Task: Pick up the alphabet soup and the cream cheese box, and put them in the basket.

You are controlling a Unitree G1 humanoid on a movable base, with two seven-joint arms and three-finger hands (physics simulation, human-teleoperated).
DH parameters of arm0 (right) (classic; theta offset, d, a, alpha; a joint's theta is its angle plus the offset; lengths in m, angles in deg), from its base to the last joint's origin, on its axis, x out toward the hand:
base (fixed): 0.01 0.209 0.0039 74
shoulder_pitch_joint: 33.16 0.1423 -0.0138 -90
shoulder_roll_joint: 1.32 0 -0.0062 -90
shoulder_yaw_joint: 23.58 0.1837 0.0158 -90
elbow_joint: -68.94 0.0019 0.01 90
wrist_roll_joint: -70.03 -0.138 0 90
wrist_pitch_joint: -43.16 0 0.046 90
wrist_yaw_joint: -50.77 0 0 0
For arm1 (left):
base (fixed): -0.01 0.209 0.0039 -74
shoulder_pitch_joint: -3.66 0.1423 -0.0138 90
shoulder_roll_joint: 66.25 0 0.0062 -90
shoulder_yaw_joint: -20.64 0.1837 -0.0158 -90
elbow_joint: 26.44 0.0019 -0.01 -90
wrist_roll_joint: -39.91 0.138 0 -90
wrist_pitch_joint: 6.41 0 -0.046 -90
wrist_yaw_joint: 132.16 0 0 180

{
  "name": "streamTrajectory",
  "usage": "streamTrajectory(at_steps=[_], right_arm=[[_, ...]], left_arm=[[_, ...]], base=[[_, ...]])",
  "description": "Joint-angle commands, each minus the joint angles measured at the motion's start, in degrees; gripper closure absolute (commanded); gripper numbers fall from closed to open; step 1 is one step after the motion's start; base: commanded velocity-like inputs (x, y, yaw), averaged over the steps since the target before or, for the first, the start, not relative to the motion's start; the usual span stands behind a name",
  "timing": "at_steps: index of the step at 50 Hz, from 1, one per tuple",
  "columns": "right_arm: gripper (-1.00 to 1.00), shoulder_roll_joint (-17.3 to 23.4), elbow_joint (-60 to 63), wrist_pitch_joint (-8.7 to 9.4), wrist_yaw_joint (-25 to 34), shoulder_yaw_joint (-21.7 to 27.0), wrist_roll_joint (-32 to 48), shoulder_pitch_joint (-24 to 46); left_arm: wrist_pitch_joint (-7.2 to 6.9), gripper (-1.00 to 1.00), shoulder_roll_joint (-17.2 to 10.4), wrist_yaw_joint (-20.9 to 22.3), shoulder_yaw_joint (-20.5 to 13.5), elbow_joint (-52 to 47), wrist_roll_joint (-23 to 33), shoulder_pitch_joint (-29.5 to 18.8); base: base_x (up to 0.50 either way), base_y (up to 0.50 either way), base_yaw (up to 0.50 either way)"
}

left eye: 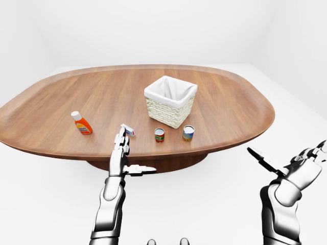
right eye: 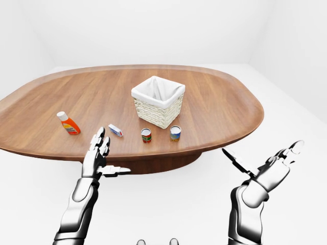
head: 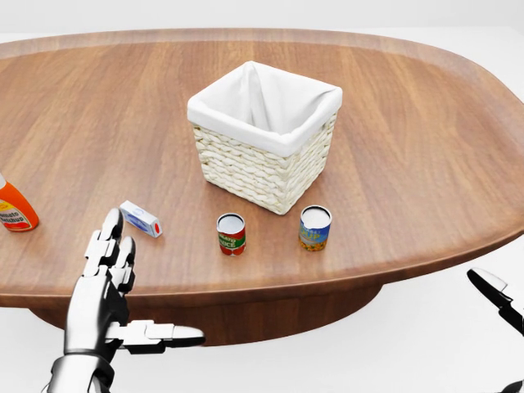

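1. Two small cans stand upright on the wooden table (head: 426, 139), side by side near its lower edge in the head view, just below the basket (head: 264, 135).
2. Of these, the tomato sauce (head: 232, 234) is the left can, with a red and green label; it stands apart from the basket's wicker wall.
3. To its right stands the alphabet soup (head: 314, 228), with a blue and yellow label, closer to the basket's lower corner.
4. Left of the tomato sauce lies the cream cheese box (head: 141, 219), a small white and blue carton set at a slant on the wood.
5. Square and woven, the basket has a white cloth lining folded over its rim; nothing shows inside it.
6. Far to the left, an orange bottle (left eye: 81, 123) with a white cap lies tilted on the table.
7. Fingers straight and thumb spread wide, the left hand (head: 106, 282) is raised at the table's lower edge, just below the cream cheese box and gripping nothing.
8. Well off the table to the right, the right hand (right eye: 273, 168) is spread wide with fingers splayed, empty; only its thumb tip reaches into the head view.
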Motion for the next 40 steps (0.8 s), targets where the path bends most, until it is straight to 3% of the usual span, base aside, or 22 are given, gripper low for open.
streamTrajectory(at_steps=[1,17,26,34,40], right_arm=[[-1.0,-0.06,2.88,0.47,0.0,4.55,1.6,-1.31],[-1.0,-0.08,2.34,0.1,0.0,5.23,2.5,-1.13],[-1.0,-0.23,3.86,0.86,0.0,5.17,2.86,-1.45],[-1.0,-0.18,2.55,-0.28,0.0,5.35,2.39,-1.33],[-1.0,-0.34,3.84,1.12,0.0,5.32,2.64,-1.61]], left_arm=[[0.13,-1.0,0.01,0.07,0.03,-0.09,0.04,0.1],[-0.11,-1.0,0.03,0.09,0.0,-0.33,-0.02,0.13],[-0.08,-1.0,0.02,0.12,0.0,-0.27,-0.03,0.15],[-0.22,-1.0,0.03,0.03,0.11,-0.35,0.2,0.19],[-0.02,-1.0,0.03,0.05,0.04,-0.04,0.12,0.1]], base=[[0.0,0.0,0.0],[0.0,0.0,0.0],[0.0,0.0,0.0],[0.0,0.0,0.0],[0.0,0.0,0.0]])
